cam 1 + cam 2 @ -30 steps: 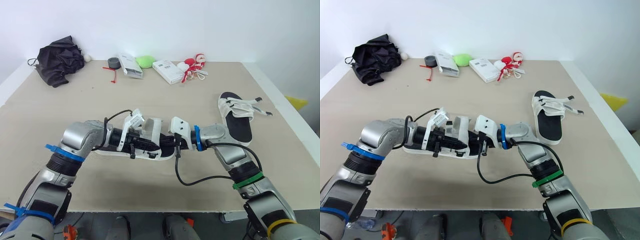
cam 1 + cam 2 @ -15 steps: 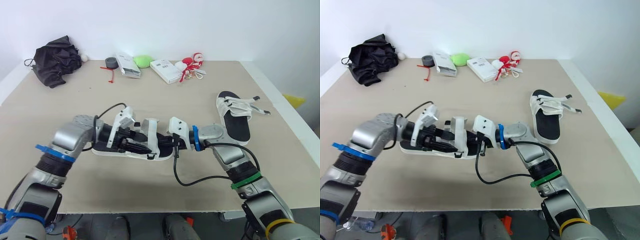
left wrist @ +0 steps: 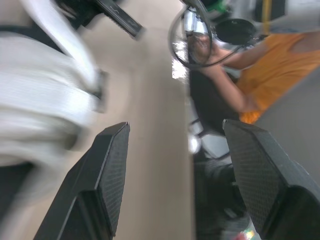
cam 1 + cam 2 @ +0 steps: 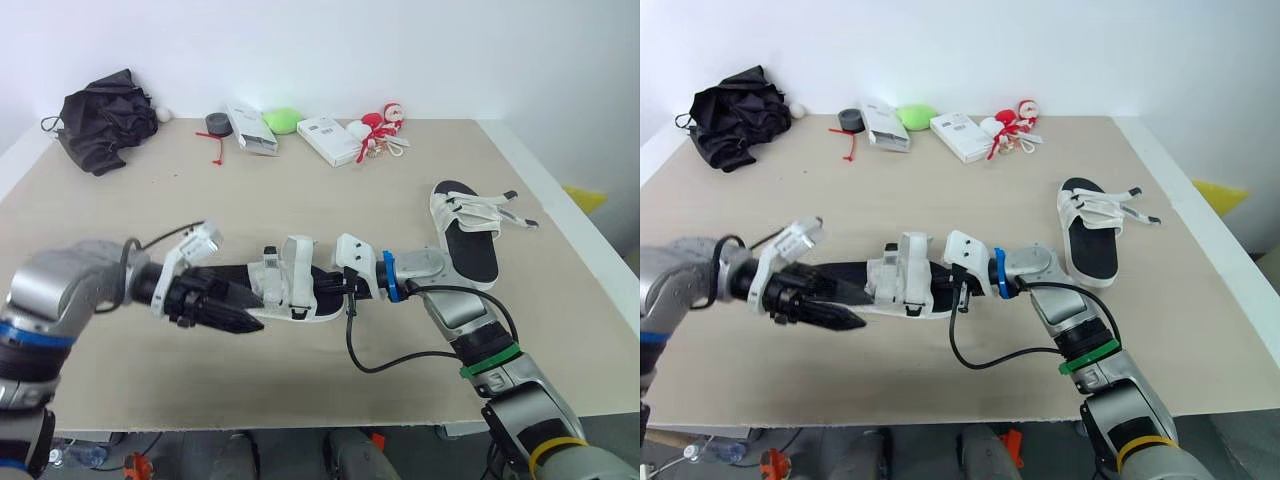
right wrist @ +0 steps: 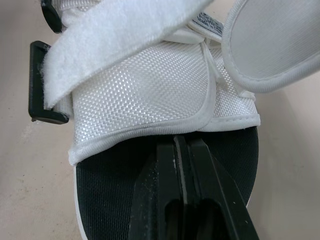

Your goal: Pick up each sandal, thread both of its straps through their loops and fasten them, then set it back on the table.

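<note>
The near sandal (image 4: 285, 288), black footbed with white straps, lies on the table in front of me. My right gripper (image 5: 181, 141) is shut, its tips resting on the footbed just under the front white strap (image 5: 145, 90). My left gripper (image 4: 240, 315) is open with nothing between its fingers, just left of the sandal at its heel end. The left wrist view shows the two black fingers (image 3: 107, 165) spread wide, the strap blurred beside them. A second sandal (image 4: 468, 228) lies at the right, its loose straps (image 4: 515, 215) trailing toward the table's edge.
Along the far edge are a black cloth bundle (image 4: 100, 118), a tape roll (image 4: 216, 123), a white packet (image 4: 250, 130), a green object (image 4: 280, 120), a white box (image 4: 337, 140) and a red-and-white toy (image 4: 385, 125). A person in orange (image 3: 270, 55) is off the table's near edge, on my side.
My left gripper has opened, let go of the near sandal's strap and pulled back to the left. The right gripper has stayed shut on the footbed.
</note>
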